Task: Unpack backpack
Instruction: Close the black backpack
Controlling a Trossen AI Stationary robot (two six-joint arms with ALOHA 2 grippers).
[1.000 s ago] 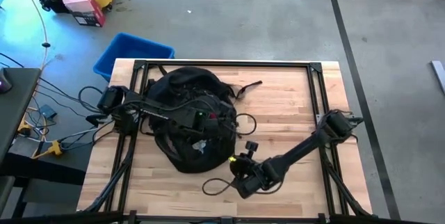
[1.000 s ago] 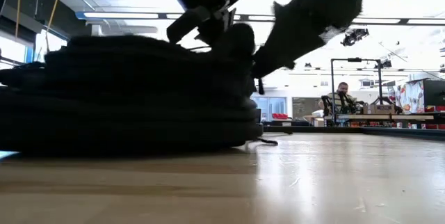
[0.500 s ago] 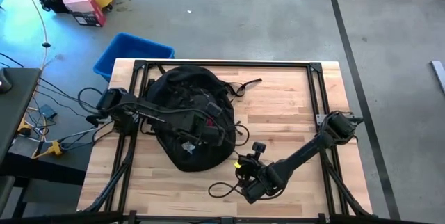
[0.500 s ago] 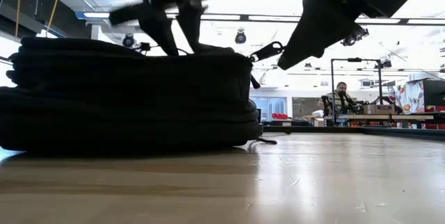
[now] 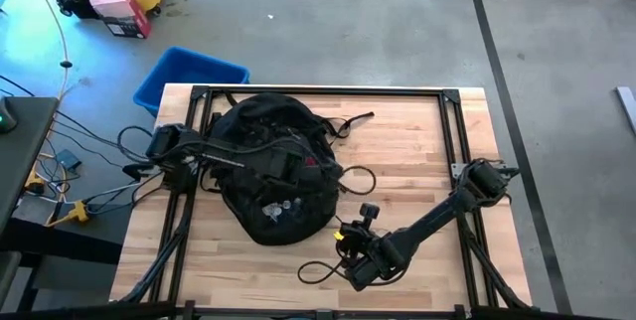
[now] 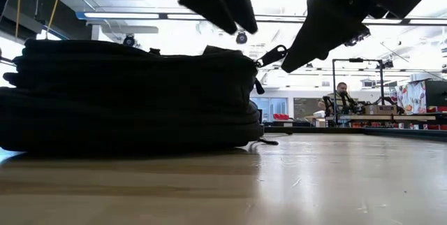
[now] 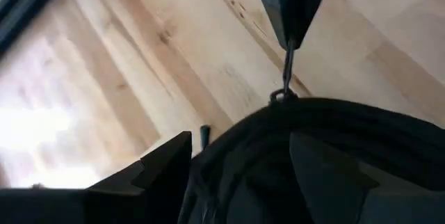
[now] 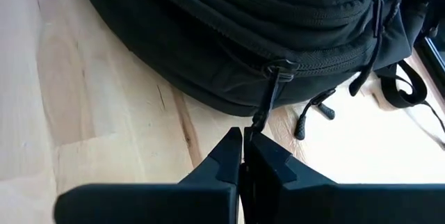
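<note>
The black backpack [image 5: 270,171] lies flat on the wooden table, left of centre, with small round badges [image 5: 278,206] facing up. My left gripper [image 5: 304,167] hovers open just above the backpack's top [image 6: 140,50], clear of the fabric in the low view. In the left wrist view its fingers [image 7: 167,172] stand on either side of the bag's edge. My right gripper [image 8: 242,147] is at the backpack's near right side, shut on a zipper pull. My right gripper pinches the free end of the zipper pull cord [image 8: 256,121] between its two shut fingertips. It comes slanting from the table's near right, with the fingers in line with the cord. The cord runs straight to the slider [image 8: 278,67] on the backpack's side seam, clear of the table.
A black cable loop [image 5: 320,270] lies on the table near my right arm, and straps [image 5: 350,121] trail off the backpack's far right. A blue bin [image 5: 189,77] stands beyond the far left corner. A person [image 6: 342,99] sits far behind the table.
My left gripper has opened, let go of the backpack's top fabric and risen clear of it. The raised fabric has settled flat. My right gripper, still shut on the zipper pull, has shifted slightly toward the table's right edge.
</note>
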